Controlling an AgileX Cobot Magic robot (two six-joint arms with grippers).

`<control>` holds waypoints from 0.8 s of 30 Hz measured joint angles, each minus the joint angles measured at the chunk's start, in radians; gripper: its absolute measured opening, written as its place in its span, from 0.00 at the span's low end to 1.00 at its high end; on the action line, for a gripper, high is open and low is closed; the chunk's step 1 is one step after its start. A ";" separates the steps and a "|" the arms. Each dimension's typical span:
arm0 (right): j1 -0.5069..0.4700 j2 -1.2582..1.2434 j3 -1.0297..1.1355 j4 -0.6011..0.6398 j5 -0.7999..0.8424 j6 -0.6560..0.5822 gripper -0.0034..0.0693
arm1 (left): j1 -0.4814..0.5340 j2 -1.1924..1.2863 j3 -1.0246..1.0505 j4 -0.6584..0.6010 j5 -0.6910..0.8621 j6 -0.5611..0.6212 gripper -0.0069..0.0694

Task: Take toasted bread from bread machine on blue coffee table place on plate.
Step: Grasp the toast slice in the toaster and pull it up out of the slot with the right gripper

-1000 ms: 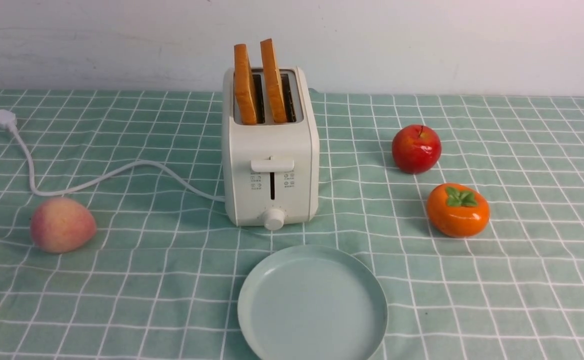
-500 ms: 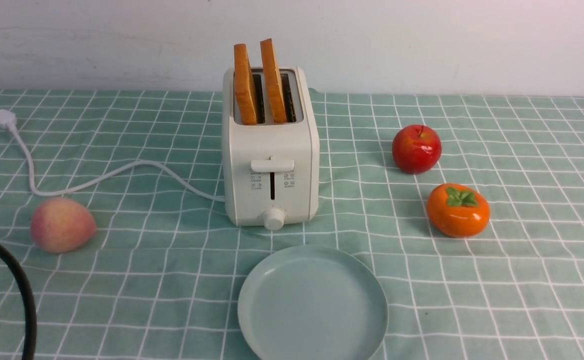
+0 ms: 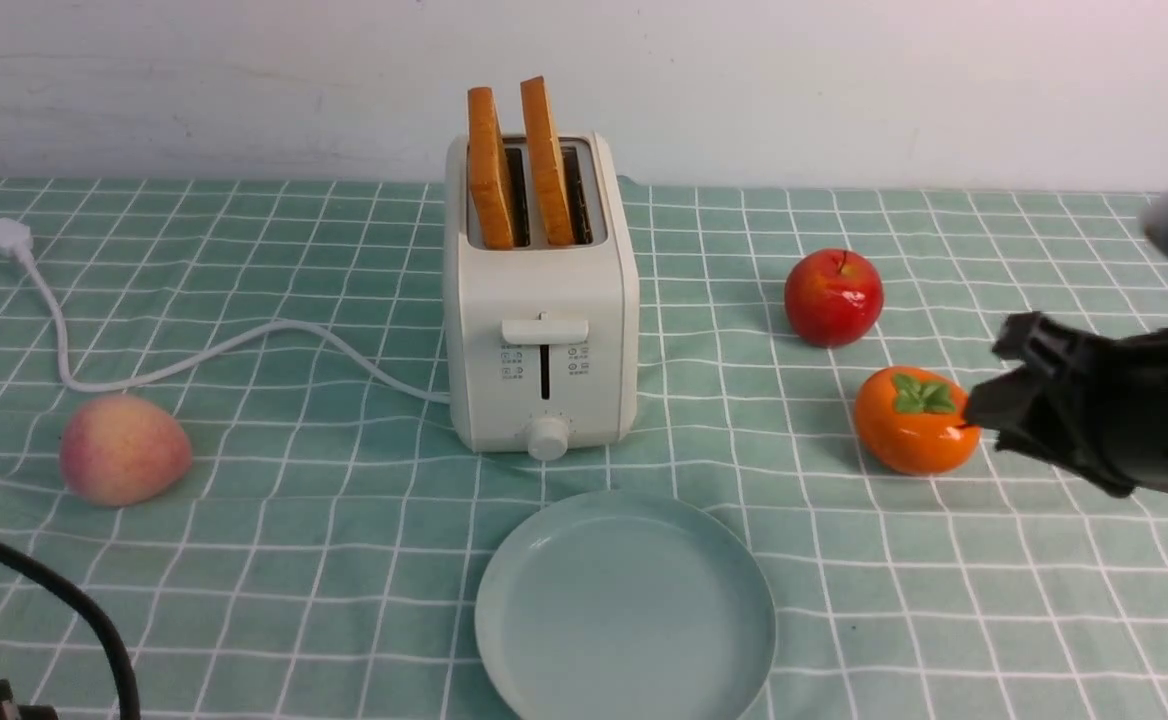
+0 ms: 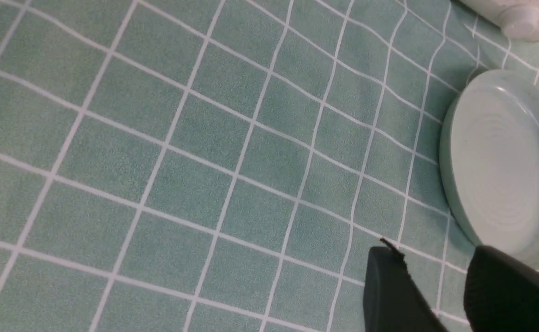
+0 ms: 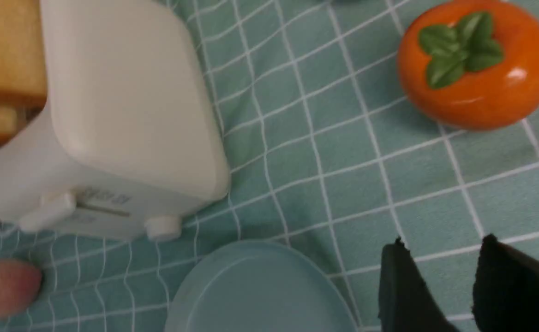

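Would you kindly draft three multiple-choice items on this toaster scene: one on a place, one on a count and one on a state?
1. Where does the plate lie relative to the bread machine?
A) behind it, by the wall
B) in front of it, nearer the robot
C) on top of it

2. How many slices of toasted bread stand in its slots?
A) one
B) two
C) three

3. How is the right gripper?
A) shut on a slice
B) shut on the plate's rim
C) open and empty

Answers:
1 B: the front view shows the plate nearer the camera than the machine.
2 B: one slice rises from each slot.
3 C: its jaws stand apart with nothing between them.
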 joint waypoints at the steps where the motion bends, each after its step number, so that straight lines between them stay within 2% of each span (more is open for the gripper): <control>1: 0.015 0.025 -0.042 0.021 0.032 -0.066 0.38 | 0.000 0.000 0.000 0.000 -0.001 0.000 0.40; 4: 0.046 0.085 -0.147 0.060 0.102 -0.207 0.38 | -0.008 0.000 0.000 0.000 -0.005 0.000 0.40; 6: 0.075 0.152 -0.301 0.091 0.163 -0.315 0.38 | -0.022 0.000 0.000 -0.001 -0.013 0.000 0.40; 9: 0.135 0.255 -0.504 0.101 0.207 -0.383 0.38 | -0.029 0.000 0.000 -0.007 -0.017 0.000 0.40; 14: 0.256 0.398 -0.735 0.044 0.182 -0.396 0.43 | -0.030 0.000 0.000 -0.015 -0.016 0.000 0.40; 19: 0.343 0.517 -0.883 -0.110 0.118 -0.396 0.49 | -0.030 0.000 0.000 -0.018 -0.001 -0.001 0.40; 22: 0.377 0.564 -0.949 -0.201 0.116 -0.356 0.51 | -0.030 0.000 0.000 -0.018 0.001 -0.001 0.40; 24: 0.404 0.603 -1.004 -0.302 0.117 -0.260 0.53 | -0.030 0.000 0.000 -0.020 0.005 -0.001 0.40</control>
